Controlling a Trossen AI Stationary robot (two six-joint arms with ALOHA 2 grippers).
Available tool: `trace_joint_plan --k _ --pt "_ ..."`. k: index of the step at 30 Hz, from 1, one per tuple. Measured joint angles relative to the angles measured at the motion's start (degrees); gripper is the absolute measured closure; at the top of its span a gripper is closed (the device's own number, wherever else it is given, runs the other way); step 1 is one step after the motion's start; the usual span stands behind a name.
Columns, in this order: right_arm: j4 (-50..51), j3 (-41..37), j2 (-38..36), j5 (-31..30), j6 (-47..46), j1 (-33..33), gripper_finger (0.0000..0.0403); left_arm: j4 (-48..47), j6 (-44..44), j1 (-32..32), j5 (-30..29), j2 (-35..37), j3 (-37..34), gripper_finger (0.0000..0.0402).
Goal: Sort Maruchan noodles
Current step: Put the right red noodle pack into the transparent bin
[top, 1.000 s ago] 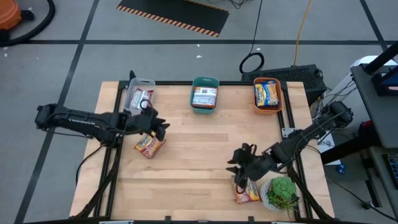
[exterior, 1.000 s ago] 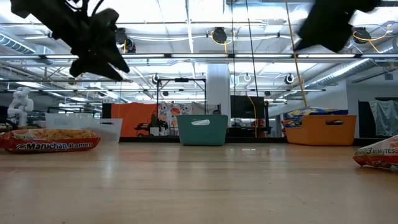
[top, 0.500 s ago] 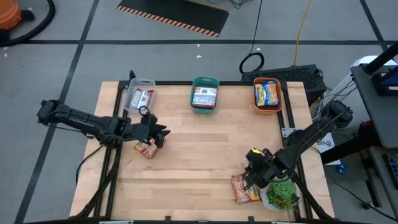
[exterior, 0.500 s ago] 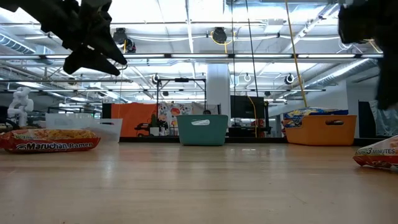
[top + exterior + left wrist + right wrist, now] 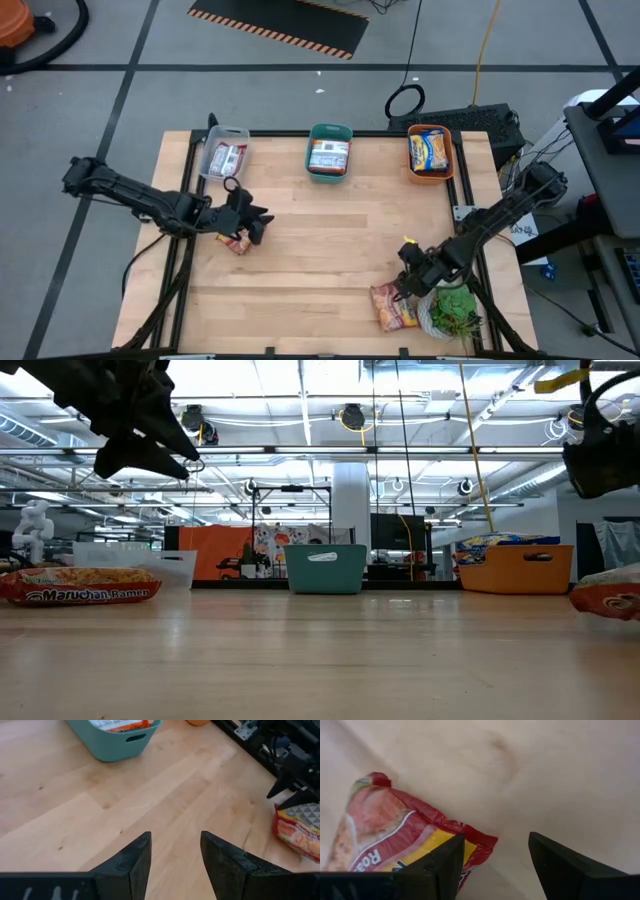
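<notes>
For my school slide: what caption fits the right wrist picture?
Right gripper, fingers open, hovers over a red ramen packet on the wooden table.

red-yellow packet (image 5: 405, 845) | teal bin (image 5: 329, 152) | orange bin (image 5: 430, 152)

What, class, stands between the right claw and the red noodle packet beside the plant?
Nothing visible. The right claw is open just above the red noodle packet, with bare table and a corner of the packet showing between its fingers. The potted plant sits off to the side.

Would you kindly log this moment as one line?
left gripper: open, over left packet | right gripper: open, over red packet | bins: part-filled
</notes>
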State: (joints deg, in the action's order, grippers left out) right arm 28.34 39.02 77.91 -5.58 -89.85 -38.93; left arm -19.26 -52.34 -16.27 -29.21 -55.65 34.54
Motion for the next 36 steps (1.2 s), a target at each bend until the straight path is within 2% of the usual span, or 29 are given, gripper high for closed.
trace_joint_plan --k 5,12,16,24,36 --pt "-6.6 -1.5 0.0 2.9 5.1 1.8 0.0190 0.2 -0.9 0.0 0.1 -2.3 0.0 0.0227" --pt "-7.2 -1.6 0.0 4.3 9.8 4.5 0.0210 0.5 -2.2 0.0 0.7 -6.2 0.0 0.0227" --pt "-7.5 -1.6 0.0 4.2 14.5 5.7 0.0236 2.2 -2.1 0.0 0.7 -7.0 0.0 0.0227" --pt "-10.6 -1.6 0.0 5.9 15.6 5.2 0.0305 3.8 -0.9 0.0 0.7 -7.0 0.0 0.0227" --pt "-11.4 -1.6 0.0 7.4 18.3 4.7 0.0360 3.8 -0.8 0.0 0.7 -7.0 0.0 0.0227"
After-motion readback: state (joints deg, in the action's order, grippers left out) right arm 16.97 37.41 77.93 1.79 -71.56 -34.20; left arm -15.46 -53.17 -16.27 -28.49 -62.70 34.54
